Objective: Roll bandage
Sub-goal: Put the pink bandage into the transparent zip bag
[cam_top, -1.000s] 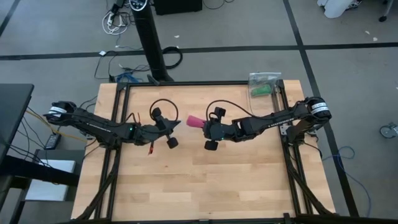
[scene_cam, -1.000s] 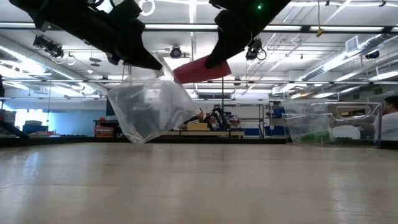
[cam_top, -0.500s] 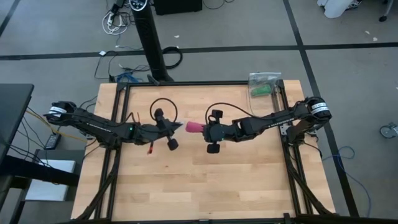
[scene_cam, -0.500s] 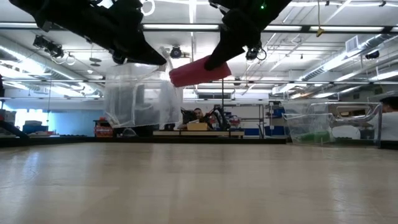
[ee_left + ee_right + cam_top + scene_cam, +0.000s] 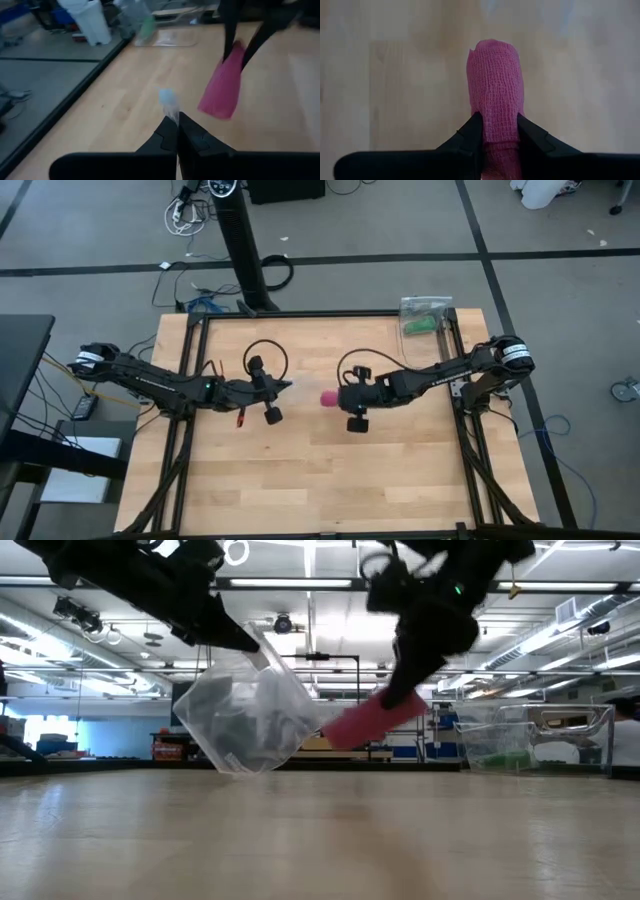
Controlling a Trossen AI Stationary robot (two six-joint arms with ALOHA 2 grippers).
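The bandage [image 5: 495, 85] is a magenta-pink rolled cylinder, held in the air over the middle of the table by my right gripper [image 5: 335, 397], which is shut on it. It also shows in the low view [image 5: 368, 721] and in the left wrist view [image 5: 224, 85]. To its left, my left gripper [image 5: 284, 386] is shut on a clear crinkly plastic bag [image 5: 250, 715], which hangs in the air beside the bandage. My left gripper pinches a thin bit of the plastic bag's upper edge [image 5: 170, 102] between its shut fingertips; the fingers slant slightly down toward the table's right. The bag hangs below them, clear of the table. My right gripper pinches one end of the bandage roll [image 5: 496, 131] between its two fingers [image 5: 472, 131], which lie along the roll on opposite sides. The fingers slant down toward the table's left. The roll sticks out past the fingertips, tilted free end down, clear of the table.
A clear plastic bin with a green roll [image 5: 422, 320] lies at the table's far right corner, also seen in the low view [image 5: 495, 745]. Dark frame rails run along the table's left and right sides. Bare wood lies below both grippers.
My right gripper has tipped downward and sunk, shifting toward the table's near edge. The bandage roll, level before, now slants down and hangs lower. The plastic bag has swung under my left gripper, whose wrist has turned a little.
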